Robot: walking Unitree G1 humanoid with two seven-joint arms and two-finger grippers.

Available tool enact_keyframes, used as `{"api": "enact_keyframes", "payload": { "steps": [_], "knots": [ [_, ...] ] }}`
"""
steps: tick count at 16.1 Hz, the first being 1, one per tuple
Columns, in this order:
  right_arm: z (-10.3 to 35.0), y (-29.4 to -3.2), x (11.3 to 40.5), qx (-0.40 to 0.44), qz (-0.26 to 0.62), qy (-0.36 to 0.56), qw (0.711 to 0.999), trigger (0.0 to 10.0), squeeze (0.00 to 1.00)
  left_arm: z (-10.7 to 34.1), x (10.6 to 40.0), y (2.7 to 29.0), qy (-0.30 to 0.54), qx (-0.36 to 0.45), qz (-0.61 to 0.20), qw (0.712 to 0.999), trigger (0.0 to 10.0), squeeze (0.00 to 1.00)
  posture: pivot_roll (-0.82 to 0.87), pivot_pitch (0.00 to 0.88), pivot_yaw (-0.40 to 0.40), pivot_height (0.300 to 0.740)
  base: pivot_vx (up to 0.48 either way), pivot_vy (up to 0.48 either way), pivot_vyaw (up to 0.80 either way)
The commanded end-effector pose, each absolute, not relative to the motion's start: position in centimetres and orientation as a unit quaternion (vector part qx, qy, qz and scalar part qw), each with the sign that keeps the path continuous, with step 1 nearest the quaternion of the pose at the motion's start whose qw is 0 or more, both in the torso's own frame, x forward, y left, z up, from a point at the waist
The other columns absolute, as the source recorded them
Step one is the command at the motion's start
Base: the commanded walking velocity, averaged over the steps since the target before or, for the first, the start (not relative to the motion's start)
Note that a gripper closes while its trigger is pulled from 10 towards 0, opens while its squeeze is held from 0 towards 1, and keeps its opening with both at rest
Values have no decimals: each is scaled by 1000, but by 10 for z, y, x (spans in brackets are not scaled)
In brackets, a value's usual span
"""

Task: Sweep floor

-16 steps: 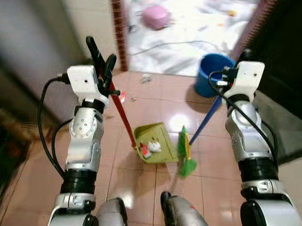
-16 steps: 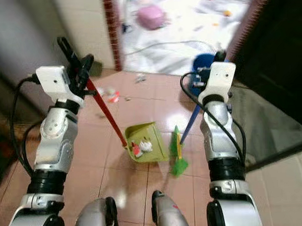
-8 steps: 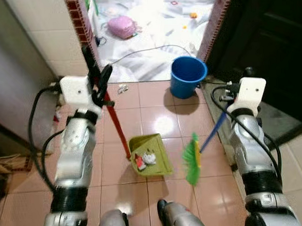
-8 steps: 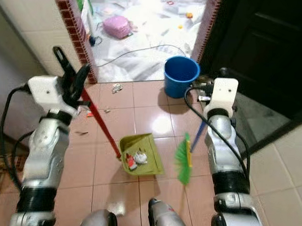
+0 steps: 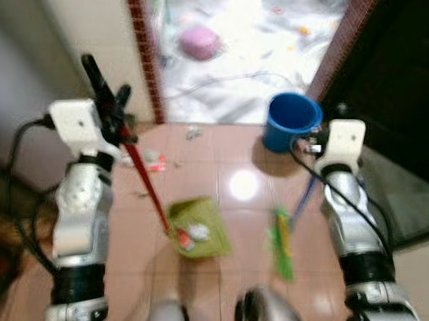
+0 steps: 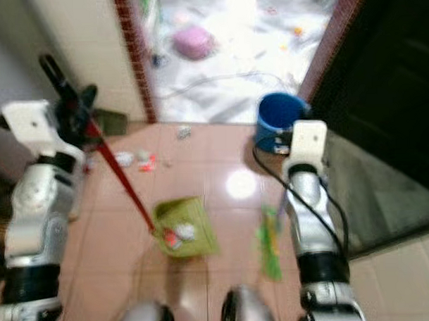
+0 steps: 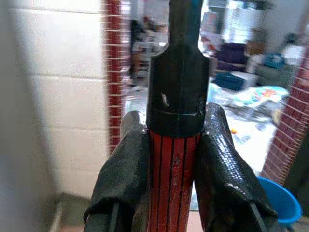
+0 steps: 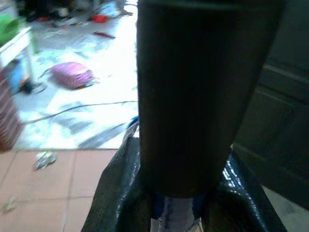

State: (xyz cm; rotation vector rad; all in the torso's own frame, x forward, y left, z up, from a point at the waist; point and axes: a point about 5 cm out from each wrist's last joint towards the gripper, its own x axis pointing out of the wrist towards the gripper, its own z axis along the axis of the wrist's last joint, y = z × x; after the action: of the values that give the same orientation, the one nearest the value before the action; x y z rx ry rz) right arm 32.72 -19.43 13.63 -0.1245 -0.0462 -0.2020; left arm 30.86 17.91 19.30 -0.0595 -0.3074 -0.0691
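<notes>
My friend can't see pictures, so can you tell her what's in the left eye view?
A robot's left tool holds a red-handled green plastic dustpan with scraps in it on a pink tiled floor. Its right arm's blue-handled green broom rests beside the dustpan, near a round blue bucket.

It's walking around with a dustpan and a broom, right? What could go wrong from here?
1. The green dustpan on its red handle, clamped in the left hand, already carries scraps; a tilt could spill them.
2. The green broom head, on the blue stick held by the right hand, hangs close to the robot's feet and might trip it.
3. The blue bucket stands ahead by the doorway and could get knocked.
</notes>
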Motion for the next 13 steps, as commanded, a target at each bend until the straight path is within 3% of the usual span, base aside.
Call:
{"api": "enact_keyframes", "payload": {
  "steps": [1, 13],
  "knots": [
    [135, -210, 324, -69, -125, -17, 990, 10000, 0, 212, 307, 164, -191, -41, -62, 979, 10000, 0, -74, 115, 6, 740, 345, 0, -800],
    [132, -206, 325, -69, -120, -10, 990, 10000, 0, 237, 312, 165, -222, -58, -51, 972, 10000, 0, -70, 120, 1, 740, 345, 0, 0]
  ]
}}
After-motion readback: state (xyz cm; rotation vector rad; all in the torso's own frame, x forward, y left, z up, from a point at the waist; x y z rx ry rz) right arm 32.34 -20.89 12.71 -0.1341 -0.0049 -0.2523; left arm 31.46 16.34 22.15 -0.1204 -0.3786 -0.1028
